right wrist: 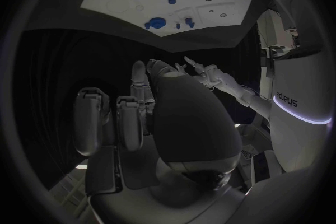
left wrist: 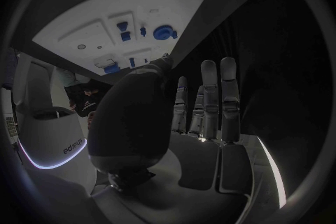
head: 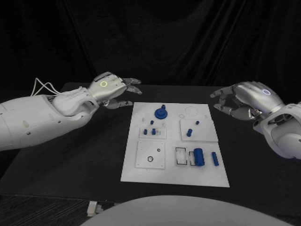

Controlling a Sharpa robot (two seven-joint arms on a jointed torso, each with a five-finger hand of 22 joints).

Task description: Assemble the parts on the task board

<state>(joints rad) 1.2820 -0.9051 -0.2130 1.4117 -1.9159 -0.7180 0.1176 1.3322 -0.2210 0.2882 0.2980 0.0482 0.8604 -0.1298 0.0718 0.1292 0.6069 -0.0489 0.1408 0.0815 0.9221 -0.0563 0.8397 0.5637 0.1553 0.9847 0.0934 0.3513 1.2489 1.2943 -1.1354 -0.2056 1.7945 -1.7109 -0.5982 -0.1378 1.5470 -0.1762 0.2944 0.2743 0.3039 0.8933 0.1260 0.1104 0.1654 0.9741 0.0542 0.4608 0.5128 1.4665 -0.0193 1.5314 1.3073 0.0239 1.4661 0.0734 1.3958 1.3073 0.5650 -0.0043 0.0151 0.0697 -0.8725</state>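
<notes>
Hovering over the black counter (head: 69, 165) off the far-left corner of the task board (head: 174, 176), the left hand (head: 112, 89) holds nothing; its fingers (left wrist: 210, 95) are apart and extended. The task board lies flat at the middle of the counter. On it, a round blue part with a knob (head: 161, 112) sits at the far end, small blue pegs (head: 150, 131) stand just nearer, two pegs stand on the raised plate beside them, and a blue cylinder (head: 198, 157) and a thinner blue rod (head: 215, 159) lie toward the near right. The right hand (head: 249, 101) hangs off the board's far-right corner, fingers loosely curled and spread, holding nothing, apart from every part.
</notes>
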